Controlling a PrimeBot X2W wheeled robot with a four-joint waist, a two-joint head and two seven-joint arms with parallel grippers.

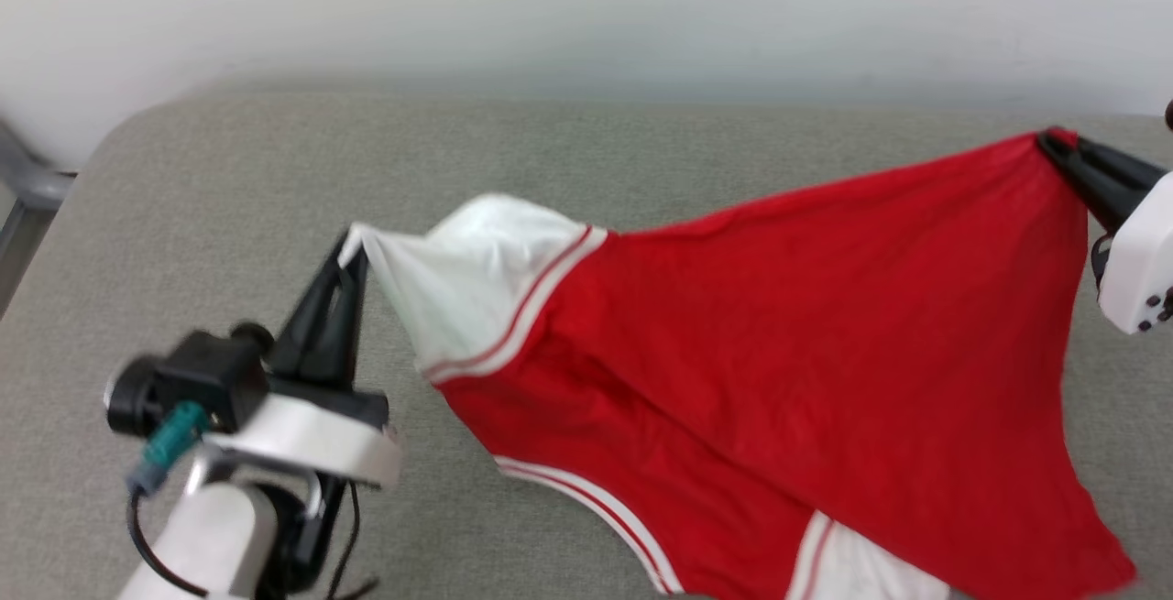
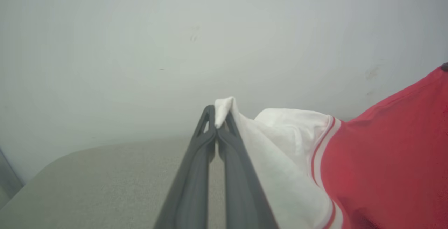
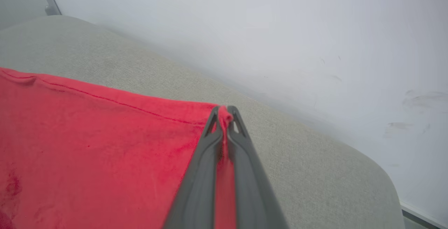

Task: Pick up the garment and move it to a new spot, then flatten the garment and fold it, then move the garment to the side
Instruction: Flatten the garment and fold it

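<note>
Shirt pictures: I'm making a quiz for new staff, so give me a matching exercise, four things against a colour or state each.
Things:
1 left tool
2 right tool
3 cushion
4 wall

Colours or states:
A grey-beige, under the shirt
B shut on the white sleeve
C pale, behind the cushion
D shut on a red corner of the shirt

Pairs: 1-B; 2-D; 3-A; 4-C.

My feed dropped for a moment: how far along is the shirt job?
Pickup looks done: the left gripper pinches the white sleeve, the right gripper a red hem corner, and the garment hangs stretched between them over the grey padded surface. In hand: apparently the move. Left: flattening, folding, moving aside.
</note>
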